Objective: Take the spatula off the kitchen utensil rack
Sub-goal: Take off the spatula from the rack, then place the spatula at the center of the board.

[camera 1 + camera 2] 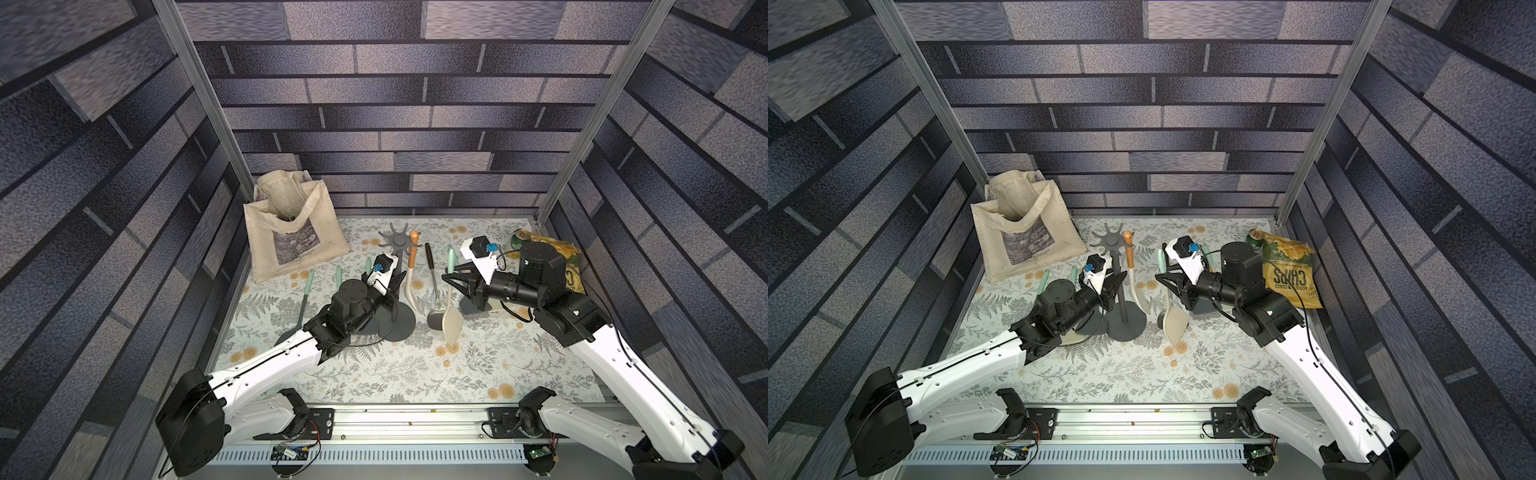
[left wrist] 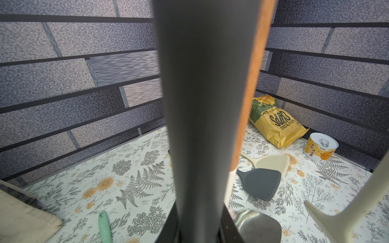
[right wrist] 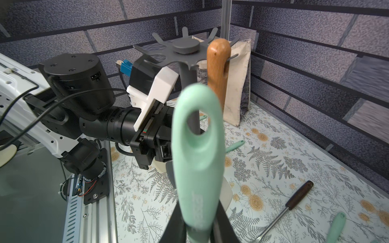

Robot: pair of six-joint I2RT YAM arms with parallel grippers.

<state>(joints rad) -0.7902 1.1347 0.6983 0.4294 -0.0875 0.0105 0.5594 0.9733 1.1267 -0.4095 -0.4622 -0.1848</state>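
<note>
Dark grey utensil rack (image 1: 398, 241) stands upright mid-table (image 1: 395, 374), round base flat, star of hooks up top. Wooden-handled white spatula (image 1: 410, 275) hangs from one hook. Mint-handled cream spatula (image 1: 451, 322) is off the hooks, handle up, just right of the rack.

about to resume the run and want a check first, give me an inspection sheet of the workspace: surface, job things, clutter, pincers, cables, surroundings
surface: floral table cover, flat, no spills seen
job's things: kitchen utensil rack standing on its base; wood-handled utensil hanging from a hook
clutter: tote bag, chips bag, can, loose utensils lying on the cover
pincers: left pincer shut on the rack's pole; right pincer shut on mint-handled spatula, clear of the hooks
cables: black cables hang off both wrists, left one near the rack's base
surroundings: brick-print walls, metal frame posts
</note>
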